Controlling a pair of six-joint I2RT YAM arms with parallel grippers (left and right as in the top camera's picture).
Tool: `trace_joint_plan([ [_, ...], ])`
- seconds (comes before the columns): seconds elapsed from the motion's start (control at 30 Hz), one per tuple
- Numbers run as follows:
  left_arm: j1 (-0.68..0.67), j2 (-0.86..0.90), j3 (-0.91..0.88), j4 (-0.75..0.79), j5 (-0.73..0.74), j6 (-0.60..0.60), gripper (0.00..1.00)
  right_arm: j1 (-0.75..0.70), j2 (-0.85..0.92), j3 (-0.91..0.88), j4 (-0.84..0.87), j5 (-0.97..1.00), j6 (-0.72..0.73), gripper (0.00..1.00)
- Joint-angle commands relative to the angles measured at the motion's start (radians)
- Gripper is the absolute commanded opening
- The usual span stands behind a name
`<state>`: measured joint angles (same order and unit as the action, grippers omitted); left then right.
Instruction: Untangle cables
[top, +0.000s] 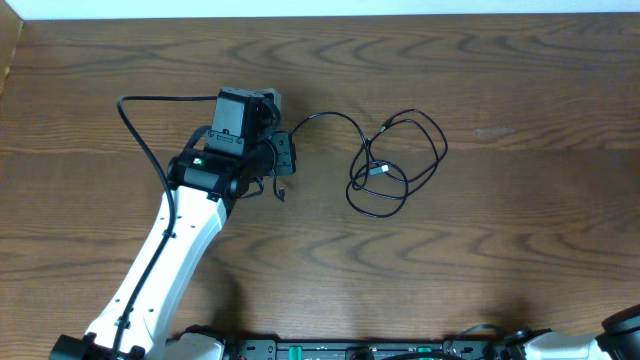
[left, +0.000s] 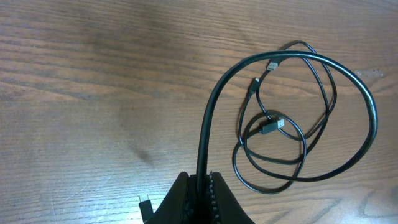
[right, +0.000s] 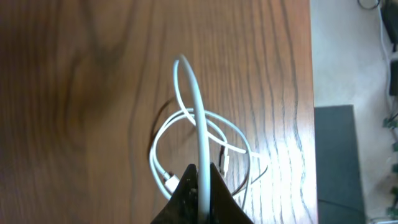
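Black cable (top: 378, 171) lies in loose, overlapping loops on the wooden desk (top: 520, 230), a little right of centre in your overhead view. One strand leaves the loops and runs left to your left fingers (top: 285, 155), at the end of the white left arm (top: 170, 260), which reaches in from the lower left.

From the left wrist you see those fingers (left: 180, 200) pressed together on the black cable (left: 206, 124), with no gap showing on either side of it. The strand rises straight out of the grip, arcs over to the right, and comes down around the rest of the coil. Three small plug ends show there. Two plugs are near the top of the loops and the other (left: 273, 126) lies inside them, over a crossing of strands.

Your right wrist view shows the right fingers (right: 183, 194) likewise pinched tight on the white cable (right: 198, 118). A single stiff strand stands up from the grip and curls over at its tip. Behind it, the rest of the white cable rests in a few stacked rings on the desk (right: 74, 93), near its right-hand edge. The two coils do not appear together in any one view, so you cannot tell how far apart they lie.
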<state>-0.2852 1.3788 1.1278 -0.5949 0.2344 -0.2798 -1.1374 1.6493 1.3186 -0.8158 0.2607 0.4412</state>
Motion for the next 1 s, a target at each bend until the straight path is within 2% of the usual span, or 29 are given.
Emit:
trace_joint_plan([
  [0.0,-0.003,-0.016,-0.011,0.002,0.009,0.014,0.08,-0.063,0.045,-0.003,0.020,-0.064,0.029,0.01],
  [0.23,-0.003,-0.016,-0.011,0.003,0.009,0.014,0.07,-0.079,0.055,-0.003,0.068,-0.106,0.010,0.02],
  [0.33,-0.003,-0.016,-0.011,0.003,0.009,0.014,0.07,-0.079,0.055,-0.003,0.088,-0.114,0.006,0.16],
  [0.43,-0.003,-0.016,-0.011,0.005,0.010,0.014,0.08,-0.078,0.055,-0.003,0.103,-0.126,0.006,0.37],
  [0.5,-0.003,-0.016,-0.011,0.005,0.009,0.013,0.07,-0.078,0.055,-0.003,0.106,-0.141,0.002,0.45],
  [0.83,-0.003,-0.016,-0.011,0.001,0.028,0.014,0.08,-0.065,0.055,-0.003,0.093,-0.141,0.003,0.57],
  [0.9,-0.003,-0.016,-0.011,0.001,0.028,0.014,0.08,-0.064,0.055,-0.003,0.087,-0.151,0.003,0.72],
  [0.93,-0.003,-0.016,-0.011,0.001,0.028,0.014,0.07,-0.063,0.055,-0.003,0.083,-0.178,0.000,0.99],
  [0.97,-0.003,-0.016,-0.011,0.001,0.028,0.014,0.07,-0.060,0.053,-0.003,0.083,-0.212,-0.013,0.99],
])
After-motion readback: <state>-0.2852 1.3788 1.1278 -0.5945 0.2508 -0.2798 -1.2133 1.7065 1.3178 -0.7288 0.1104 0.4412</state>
